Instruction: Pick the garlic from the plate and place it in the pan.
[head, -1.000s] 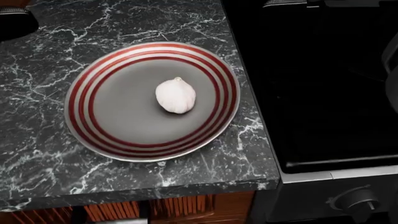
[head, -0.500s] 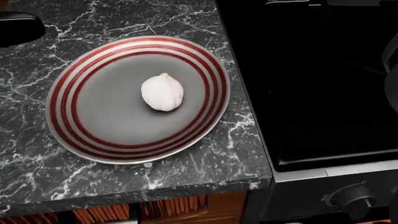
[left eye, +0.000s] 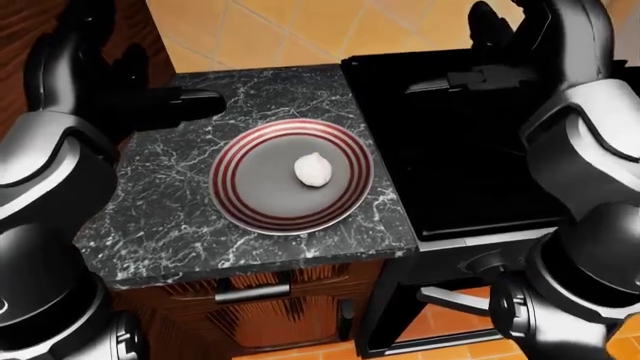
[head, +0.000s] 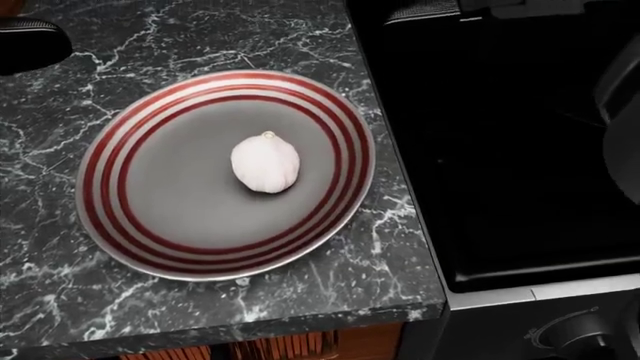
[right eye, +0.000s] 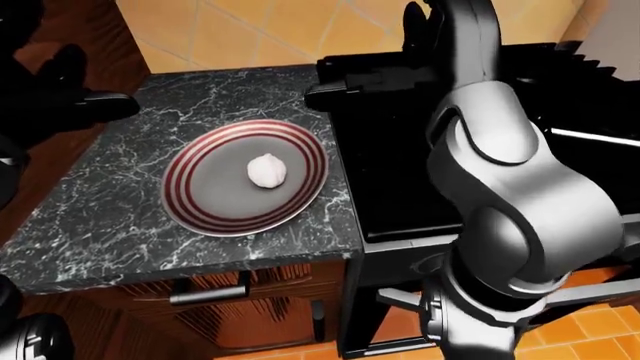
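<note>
- Lying near the middle of the plate (head: 120, 217), a little right of center, the garlic (head: 265, 163) is a whole white bulb with its tip pointing toward the top of the head view.
- The plate is grey with red rings round its rim and sits flat on the counter (head: 60, 300), a dark marble top with white veins, near the counter's right edge.
- To the right of the counter, touching it, the stove (left eye: 470, 180) fills the right half of the head view as a flat black surface; a knob (head: 570, 334) shows at the lower right of that view.
- No pan can be made out on the black stove top in any view.
- The left hand (left eye: 170, 105) is at the upper left of the left-eye view, over the counter's top-left corner and well apart from the plate; its dark fingers point right, and whether they are spread or closed cannot be told.
- The right hand (right eye: 350, 86) is at the top center of the right-eye view, over the stove's upper left edge, holding nothing visible; its finger state cannot be told either.
- Below the counter, a wooden drawer with a dark handle (left eye: 253, 291) shows at the bottom of the left-eye view.
</note>
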